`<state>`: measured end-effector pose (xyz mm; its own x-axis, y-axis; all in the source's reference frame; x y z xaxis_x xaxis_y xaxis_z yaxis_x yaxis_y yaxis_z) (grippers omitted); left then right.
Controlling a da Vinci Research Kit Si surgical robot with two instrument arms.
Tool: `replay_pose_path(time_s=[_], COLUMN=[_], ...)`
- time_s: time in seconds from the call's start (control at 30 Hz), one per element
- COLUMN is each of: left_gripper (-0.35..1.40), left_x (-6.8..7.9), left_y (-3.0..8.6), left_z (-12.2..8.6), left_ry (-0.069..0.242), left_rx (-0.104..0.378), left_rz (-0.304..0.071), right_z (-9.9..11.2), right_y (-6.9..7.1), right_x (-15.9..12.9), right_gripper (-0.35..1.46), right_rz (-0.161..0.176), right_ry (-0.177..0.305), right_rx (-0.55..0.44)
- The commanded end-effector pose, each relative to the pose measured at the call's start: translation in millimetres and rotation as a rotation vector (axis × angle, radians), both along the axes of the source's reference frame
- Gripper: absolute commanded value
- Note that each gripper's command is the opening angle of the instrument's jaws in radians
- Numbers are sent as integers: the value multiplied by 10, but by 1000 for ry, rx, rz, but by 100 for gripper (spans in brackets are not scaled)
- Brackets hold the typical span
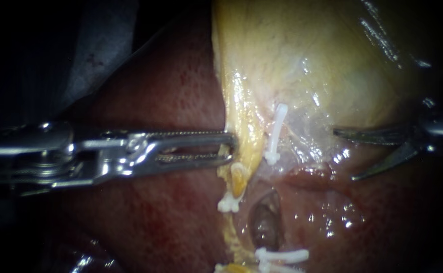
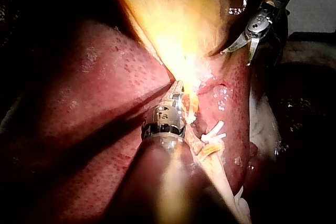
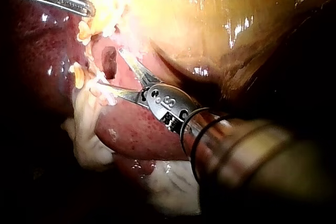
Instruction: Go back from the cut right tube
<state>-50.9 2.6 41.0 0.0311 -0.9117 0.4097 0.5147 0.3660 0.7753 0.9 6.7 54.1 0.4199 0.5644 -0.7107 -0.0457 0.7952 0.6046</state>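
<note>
Right instrument (image 1: 344, 154) stands clear of the clip (image 1: 278, 126), jaws wide, holding nothing.
Left instrument (image 1: 230, 147) jaws pinch the gallbladder (image 1: 307, 60) edge just beside the clip, likely to keep it taut; the cut right tube (image 1: 273, 163) ends at that clip.

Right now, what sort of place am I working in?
Likely a surgical bench set-up: dark red liver, pale yellow gallbladder, white plastic clip, and two slender steel instruments: the left instrument gripping a yellow tissue strand, the right instrument nearby.
</note>
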Motion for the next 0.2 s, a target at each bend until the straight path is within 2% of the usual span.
replay_pose_path(time_s=[0.03,0.2], left_gripper=[-35,-35], left_x=[0,0], left_y=[0,0], left_z=[0,1], left_ry=[0,1], left_rx=[0,0], left_rz=[0,0], right_z=[0,0], right_y=[0,0], right_x=[0,0], right_gripper=[79,79], right_rz=[0,0], right_ry=[0,0], right_rx=[0,0])
